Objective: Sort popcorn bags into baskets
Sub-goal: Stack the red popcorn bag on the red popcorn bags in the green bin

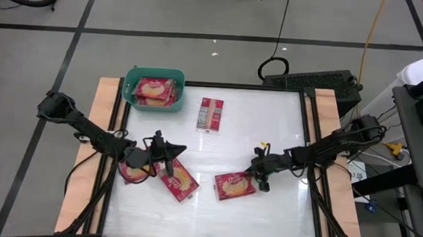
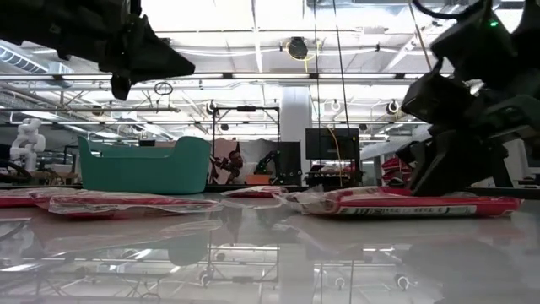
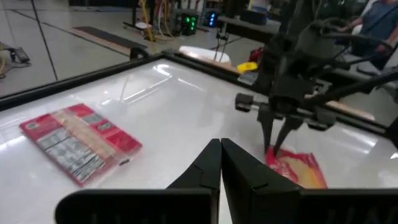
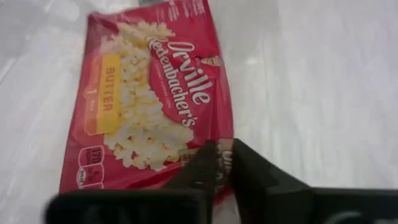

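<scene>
One popcorn bag (image 1: 235,185) lies picture side up on the white table, right of centre; my right gripper (image 4: 222,163) is shut on its edge. Two more popcorn bags (image 1: 180,180) (image 1: 131,172) lie at the near left, below my left gripper (image 1: 179,151), which is shut, holds nothing and hangs above the table. Another bag (image 1: 210,113) lies print side up at the far middle. The teal basket (image 1: 135,85) stands at the far left corner with bags in it. My right gripper pinches the popcorn bag's short edge (image 4: 221,148) between its two fingers, on the side toward the table's right. The fingers (image 3: 278,132) come slanting down from the right. The bag lies flat on the table (image 2: 413,203).
A raised black frame (image 1: 308,138) runs around the white table top. Open table lies between the two arms and toward the near edge. Cables and equipment stand beyond the far right corner.
</scene>
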